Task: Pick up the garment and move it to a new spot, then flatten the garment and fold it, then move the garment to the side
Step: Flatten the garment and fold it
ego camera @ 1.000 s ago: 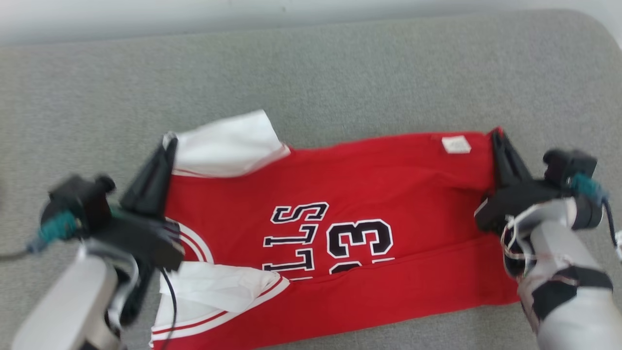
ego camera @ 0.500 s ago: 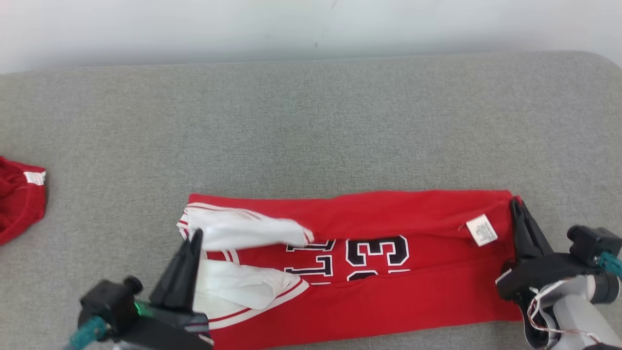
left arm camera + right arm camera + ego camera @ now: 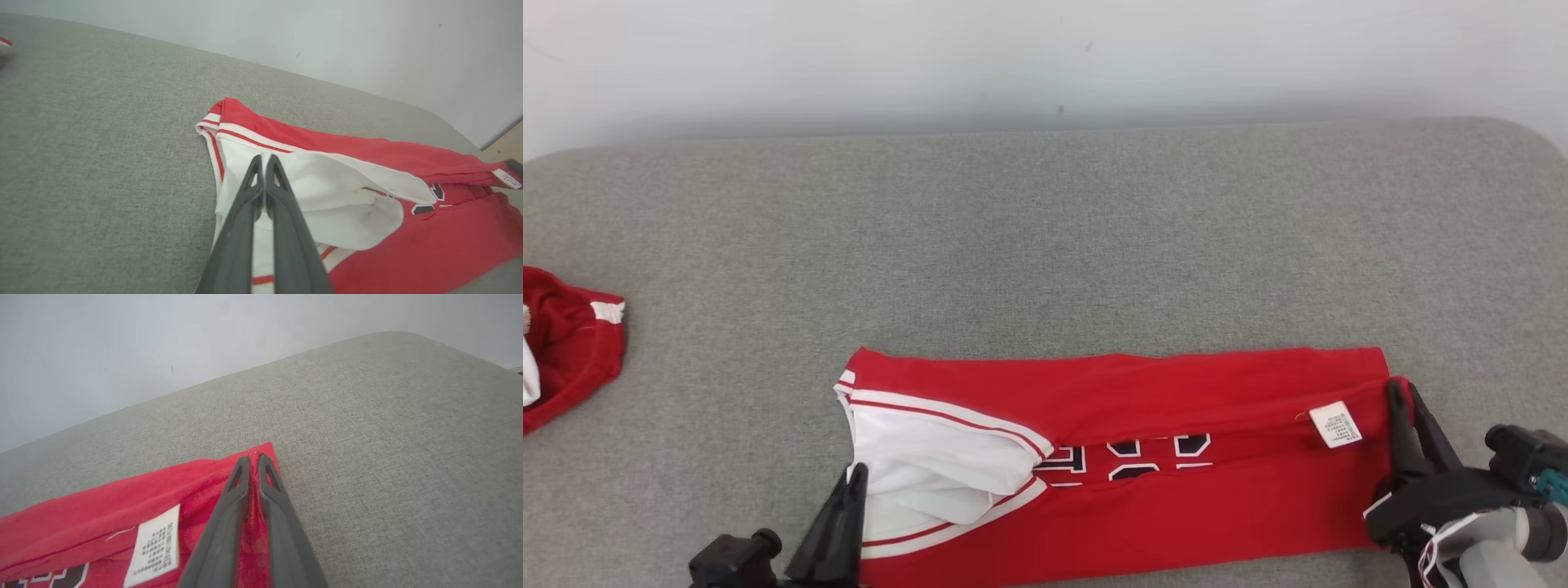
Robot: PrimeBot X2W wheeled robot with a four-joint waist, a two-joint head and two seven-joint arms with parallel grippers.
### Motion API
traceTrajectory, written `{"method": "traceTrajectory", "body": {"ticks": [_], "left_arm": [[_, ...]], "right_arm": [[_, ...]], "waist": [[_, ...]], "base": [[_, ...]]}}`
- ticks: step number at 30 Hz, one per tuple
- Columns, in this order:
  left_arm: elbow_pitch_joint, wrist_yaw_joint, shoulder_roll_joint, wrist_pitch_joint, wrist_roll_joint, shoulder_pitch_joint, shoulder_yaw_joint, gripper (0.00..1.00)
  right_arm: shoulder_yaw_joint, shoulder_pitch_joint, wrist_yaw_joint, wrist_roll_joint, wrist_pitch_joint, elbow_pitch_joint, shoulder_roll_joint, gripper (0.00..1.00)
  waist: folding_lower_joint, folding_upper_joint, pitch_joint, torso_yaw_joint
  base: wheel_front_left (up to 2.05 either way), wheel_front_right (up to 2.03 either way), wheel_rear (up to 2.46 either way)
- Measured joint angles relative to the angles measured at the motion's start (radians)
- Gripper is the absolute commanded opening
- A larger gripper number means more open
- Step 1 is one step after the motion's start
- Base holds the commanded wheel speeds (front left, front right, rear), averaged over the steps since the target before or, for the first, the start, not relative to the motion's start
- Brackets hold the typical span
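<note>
Garment (image 3: 1176, 506) lying folded lengthwise as long red strip on grey cushion (image 3: 1045, 245), on robot's side of it. Left gripper (image 3: 854, 475) clenching white sleeve edge. Right gripper (image 3: 1401, 396) sitting on red hem, jaws barely parted, cannot tell if gripping. Risk: uneven letting-go dragging one end, fold springing open, sleeve flap bunching. Room: wide bare cushion lying beyond strip; second red cloth (image 3: 568, 351) sitting far left, limiting shift that way.
</note>
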State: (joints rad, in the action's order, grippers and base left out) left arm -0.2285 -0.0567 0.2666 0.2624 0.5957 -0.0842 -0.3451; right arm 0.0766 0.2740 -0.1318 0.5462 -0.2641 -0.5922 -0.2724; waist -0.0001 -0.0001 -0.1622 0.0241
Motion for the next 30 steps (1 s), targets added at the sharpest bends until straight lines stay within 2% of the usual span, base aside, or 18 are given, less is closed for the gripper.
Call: {"method": "traceTrajectory", "body": {"ticks": [8, 11, 19, 25, 30], "left_arm": [[0.034, -0.033, -0.067, 0.0, -0.1, 0.044, 0.137, 1.0], [0.076, -0.04, -0.087, 0.0, -0.172, 0.061, 0.198, 1.0], [0.144, -0.058, -0.158, 0.0, -0.353, 0.12, 0.313, 1.0], [0.152, -0.064, -0.195, 0.0, -0.432, 0.148, 0.364, 1.0], [0.159, -0.067, -0.208, 0.0, -0.454, 0.158, 0.403, 1.0]], "right_arm": [[-0.023, -0.07, 0.0, 0.035, 0.0, 0.136, 0.001, 1.0], [-0.03, -0.094, 0.0, 0.032, 0.0, 0.141, -0.008, 1.0], [-0.036, -0.036, 0.0, -0.026, 0.0, -0.012, -0.015, 1.0], [-0.049, 0.018, 0.0, -0.067, 0.0, -0.165, 0.004, 1.0], [-0.047, 0.035, 0.0, -0.075, 0.0, -0.246, 0.028, 1.0]], "waist": [[0.0001, 0.0, 0.026, -0.017], [0.0001, 0.0, 0.035, -0.021], [0.0001, 0.0, 0.051, -0.03], [0.0001, 0.0001, 0.056, -0.048], [0.0001, 0.0001, 0.057, -0.065]], "base": [[0.0, 0.0, 0.0], [0.0, 0.0, 0.0], [0.0, 0.0, 0.0], [0.0, 0.0, 0.0], [0.0, 0.0, 0.0]]}}
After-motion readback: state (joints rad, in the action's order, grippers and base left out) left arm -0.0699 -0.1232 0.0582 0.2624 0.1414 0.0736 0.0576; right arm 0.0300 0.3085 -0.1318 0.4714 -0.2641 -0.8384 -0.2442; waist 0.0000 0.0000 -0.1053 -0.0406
